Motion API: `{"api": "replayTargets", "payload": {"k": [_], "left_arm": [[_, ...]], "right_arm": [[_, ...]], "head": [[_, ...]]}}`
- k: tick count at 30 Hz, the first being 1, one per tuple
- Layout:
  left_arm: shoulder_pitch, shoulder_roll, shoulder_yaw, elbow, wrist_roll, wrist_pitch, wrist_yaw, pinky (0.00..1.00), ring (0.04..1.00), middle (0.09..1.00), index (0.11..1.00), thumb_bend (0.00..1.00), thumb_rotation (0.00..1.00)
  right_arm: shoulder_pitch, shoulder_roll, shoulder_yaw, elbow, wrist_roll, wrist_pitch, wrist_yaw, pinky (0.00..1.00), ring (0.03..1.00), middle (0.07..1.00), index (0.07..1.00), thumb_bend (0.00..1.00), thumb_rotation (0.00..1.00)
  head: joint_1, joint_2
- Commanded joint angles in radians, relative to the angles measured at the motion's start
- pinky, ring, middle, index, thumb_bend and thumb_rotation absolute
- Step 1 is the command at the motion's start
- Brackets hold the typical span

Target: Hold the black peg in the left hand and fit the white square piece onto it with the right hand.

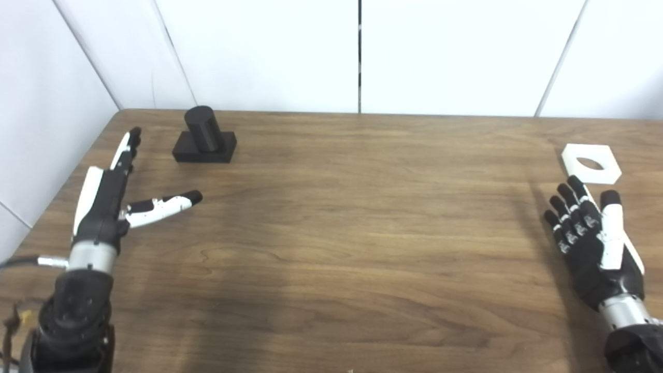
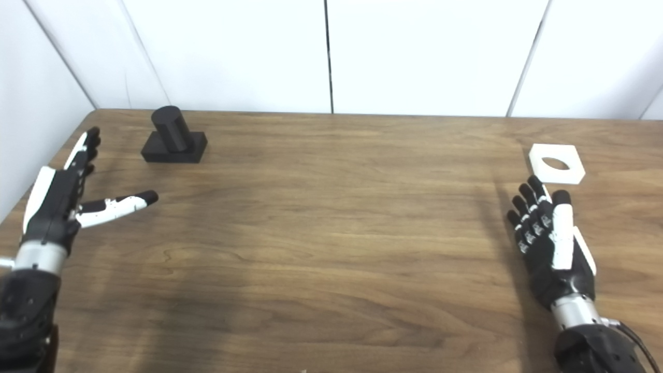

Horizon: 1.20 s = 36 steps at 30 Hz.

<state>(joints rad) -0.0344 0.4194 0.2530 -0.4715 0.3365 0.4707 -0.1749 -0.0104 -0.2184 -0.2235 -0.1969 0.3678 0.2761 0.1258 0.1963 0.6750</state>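
The black peg (image 1: 204,135), a round post on a square black base, stands upright on the wooden table (image 1: 342,228) at the far left. My left hand (image 1: 111,197) is open and empty, fingers stretched out, thumb pointing right, just in front and left of the peg and apart from it. The white square piece (image 1: 591,163) with a round hole lies flat at the far right. My right hand (image 1: 590,235) is open and empty, fingers pointing up toward the white piece, fingertips just short of its near edge.
White wall panels (image 1: 357,52) close the table at the back and on the left. The table's left edge runs close beside my left arm (image 1: 77,311).
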Motion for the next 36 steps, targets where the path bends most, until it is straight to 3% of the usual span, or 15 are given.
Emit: {"api": "replayTargets", "payload": {"k": [1, 3, 4, 7, 12, 19, 28, 36], "left_arm": [[-0.056, 0.014, 0.027, -0.007, 0.118, -0.001, -0.064, 0.89, 0.985, 1.0, 1.0, 0.98, 0.17], [-0.084, 0.002, 0.041, 0.017, 0.201, -0.001, -0.128, 0.78, 0.925, 0.995, 1.0, 0.96, 0.19], [-0.096, 0.008, 0.036, 0.034, 0.243, -0.001, -0.152, 0.77, 0.926, 0.993, 0.993, 0.96, 0.2], [-0.131, 0.022, 0.015, 0.079, 0.355, -0.001, -0.212, 0.82, 0.972, 0.989, 0.973, 0.95, 0.23], [-0.199, 0.041, -0.007, 0.174, 0.434, -0.001, -0.252, 0.88, 0.998, 0.984, 0.949, 0.96, 0.24], [-0.275, 0.115, -0.079, 0.326, 0.433, -0.019, -0.196, 0.99, 1.0, 0.969, 0.922, 0.96, 0.31], [-0.389, 0.198, -0.156, 0.537, 0.391, -0.058, -0.106, 1.0, 1.0, 0.968, 0.914, 0.97, 0.35], [-0.414, 0.223, -0.187, 0.509, 0.371, -0.029, -0.086, 1.0, 1.0, 0.972, 0.936, 0.97, 0.34]], "right_arm": [[-0.031, -0.023, 0.001, -0.008, 0.002, -0.046, 0.027, 1.0, 1.0, 1.0, 1.0, 0.57, 1.0], [-0.033, -0.031, 0.002, 0.003, -0.002, -0.057, 0.036, 1.0, 0.999, 1.0, 1.0, 0.57, 1.0], [-0.035, -0.035, 0.002, 0.008, -0.004, -0.061, 0.039, 1.0, 0.999, 0.999, 1.0, 0.58, 1.0], [-0.036, -0.042, 0.002, 0.007, -0.007, -0.059, 0.042, 1.0, 1.0, 1.0, 1.0, 0.59, 1.0], [-0.034, -0.046, -0.002, -0.006, -0.002, -0.042, 0.04, 1.0, 0.998, 0.998, 1.0, 0.59, 1.0], [-0.025, -0.051, 0.001, -0.021, 0.004, -0.033, 0.044, 1.0, 0.997, 0.996, 0.997, 0.6, 1.0], [-0.022, -0.054, 0.013, -0.025, 0.011, -0.019, 0.051, 1.0, 0.996, 0.993, 1.0, 0.58, 1.0], [-0.021, -0.056, 0.024, -0.012, 0.007, -0.026, 0.059, 1.0, 0.991, 0.988, 0.999, 0.58, 1.0]], "head": [[0.002, -0.001], [0.001, -0.001], [0.001, -0.001], [-0.004, 0.0], [-0.009, 0.001], [-0.009, 0.0], [-0.007, -0.005], [-0.006, -0.011]]}}
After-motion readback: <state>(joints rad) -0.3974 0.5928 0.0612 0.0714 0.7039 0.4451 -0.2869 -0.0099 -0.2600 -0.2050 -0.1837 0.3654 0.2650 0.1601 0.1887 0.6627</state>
